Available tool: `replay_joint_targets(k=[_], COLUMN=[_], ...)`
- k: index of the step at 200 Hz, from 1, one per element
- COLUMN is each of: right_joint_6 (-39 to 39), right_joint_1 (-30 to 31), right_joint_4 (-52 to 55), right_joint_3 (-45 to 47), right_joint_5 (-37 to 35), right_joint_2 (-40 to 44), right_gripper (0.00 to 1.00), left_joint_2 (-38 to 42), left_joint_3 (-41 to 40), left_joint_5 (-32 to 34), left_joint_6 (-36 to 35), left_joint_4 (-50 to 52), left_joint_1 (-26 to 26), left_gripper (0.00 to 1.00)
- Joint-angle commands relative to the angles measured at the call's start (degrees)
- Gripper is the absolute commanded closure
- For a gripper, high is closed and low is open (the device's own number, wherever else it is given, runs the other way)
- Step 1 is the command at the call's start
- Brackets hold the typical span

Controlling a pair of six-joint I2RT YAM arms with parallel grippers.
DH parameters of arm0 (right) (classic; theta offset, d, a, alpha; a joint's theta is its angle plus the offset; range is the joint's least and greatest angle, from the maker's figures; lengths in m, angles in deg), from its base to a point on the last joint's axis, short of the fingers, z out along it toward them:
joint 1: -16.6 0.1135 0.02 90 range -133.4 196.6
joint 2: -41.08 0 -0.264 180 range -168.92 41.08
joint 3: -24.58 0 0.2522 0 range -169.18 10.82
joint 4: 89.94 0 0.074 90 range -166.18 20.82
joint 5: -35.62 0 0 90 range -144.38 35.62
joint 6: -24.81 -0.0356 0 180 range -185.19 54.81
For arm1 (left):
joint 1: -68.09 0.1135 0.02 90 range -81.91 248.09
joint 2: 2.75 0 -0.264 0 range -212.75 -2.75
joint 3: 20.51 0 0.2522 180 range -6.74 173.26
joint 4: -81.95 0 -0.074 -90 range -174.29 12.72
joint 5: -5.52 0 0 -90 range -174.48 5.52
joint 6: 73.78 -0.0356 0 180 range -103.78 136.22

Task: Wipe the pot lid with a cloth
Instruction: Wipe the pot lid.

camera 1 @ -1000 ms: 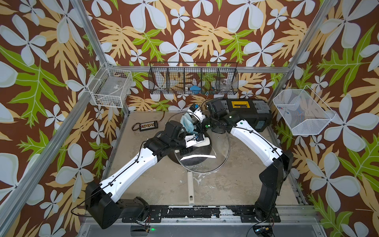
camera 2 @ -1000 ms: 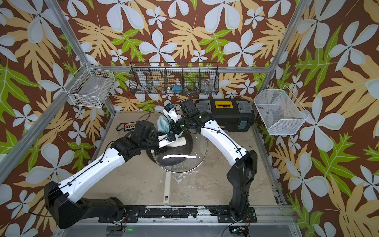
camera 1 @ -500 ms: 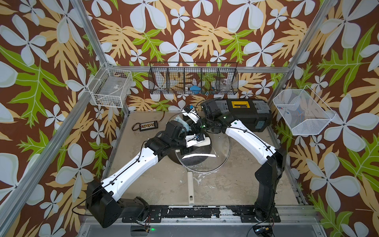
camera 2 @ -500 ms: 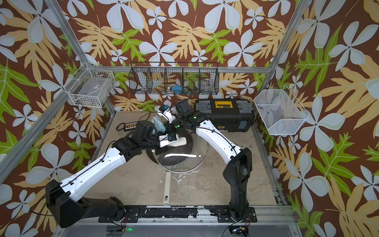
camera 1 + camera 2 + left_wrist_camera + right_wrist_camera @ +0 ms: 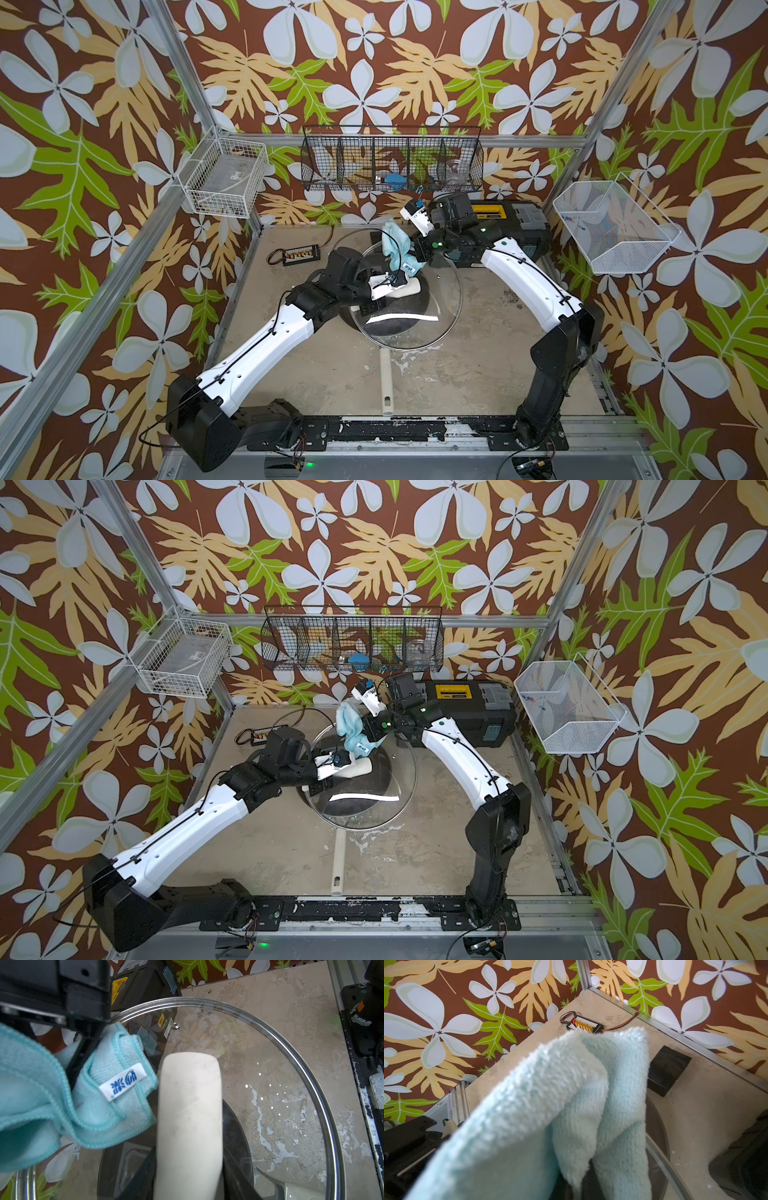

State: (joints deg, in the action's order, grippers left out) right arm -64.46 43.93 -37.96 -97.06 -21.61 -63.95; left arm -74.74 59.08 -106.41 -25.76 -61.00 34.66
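Glass lid (image 5: 442,299) held mid-table, blue cloth (image 5: 392,245) at its far edge.
In both top views: left gripper (image 5: 376,301) clamped on the cream handle (image 5: 409,287), right gripper (image 5: 415,259) pinching cloth, fingertips buried. Left wrist: handle's near end cut off, cloth-to-glass contact unclear. Right wrist: cloth blocking most of the lid.
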Motion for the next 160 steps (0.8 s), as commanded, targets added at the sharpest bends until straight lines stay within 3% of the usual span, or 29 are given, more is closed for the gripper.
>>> replay_joint_targets(k=[1,79,160], right_joint_6=[1.4,3.0,2.4], right_joint_1=[-1.0,-1.3,-1.2], right_joint_4=[2.4,4.1,0.9], right_joint_3=[0.4,3.5,20.6], right_joint_5=[-2.1,-3.6,-3.7], right_joint_2=[0.6,1.9,12.2], right_gripper=[1.00,1.00,1.00], left_joint_2=[1.9,3.1,2.6], left_joint_3=[-0.2,-1.2,-1.4], left_joint_5=[-2.2,0.0,1.2], left_joint_6=[0.3,3.8,6.5], left_joint_4=[-11.3,-14.6,-18.4], left_joint_1=[0.9,3.1,4.2], left_gripper=[1.00,1.00,1.00])
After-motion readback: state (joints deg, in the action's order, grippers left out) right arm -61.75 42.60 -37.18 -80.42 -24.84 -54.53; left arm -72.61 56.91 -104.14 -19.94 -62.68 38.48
